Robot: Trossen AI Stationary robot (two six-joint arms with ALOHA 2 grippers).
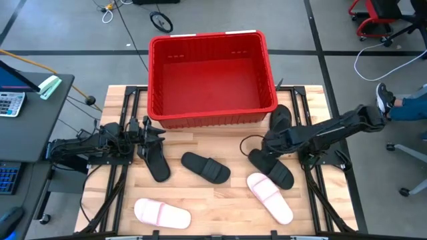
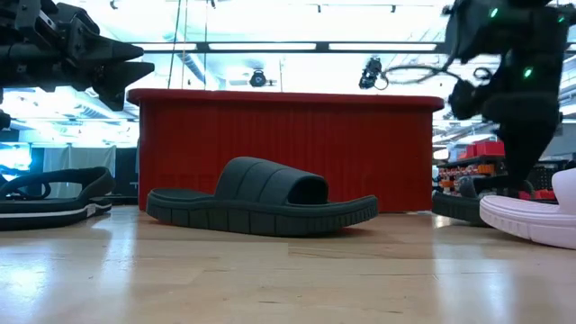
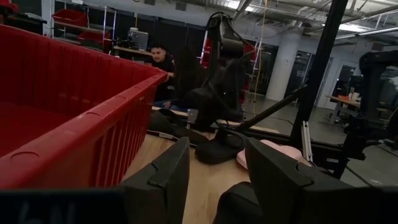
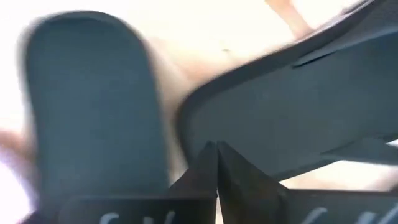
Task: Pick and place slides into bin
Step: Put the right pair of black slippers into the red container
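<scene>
The left claw [image 1: 159, 135] hovers above the counter [image 1: 227, 197] at its left side, just off the near left corner of the bin [image 1: 210, 75], with its fingers [image 3: 163, 177] set apart and nothing between them. A black slide [image 1: 155, 160] lies directly below and beside this claw. Nearer the front edge on the left lies a pale pink slide [image 1: 162, 213]. A second black slide [image 1: 206, 167] rests at the counter's middle, sole down, strap upward. The red bin stands at the counter's far side and holds no slides. Right of centre, the right claw [image 1: 262, 151] is low above a third black slide [image 1: 272, 168]; its fingertips [image 4: 214, 163] are shut together, clear of the slide's surface. A fourth black slide [image 1: 281, 117] lies by the bin's near right corner. A second pale pink slide [image 1: 269, 197] lies at the front right.
</scene>
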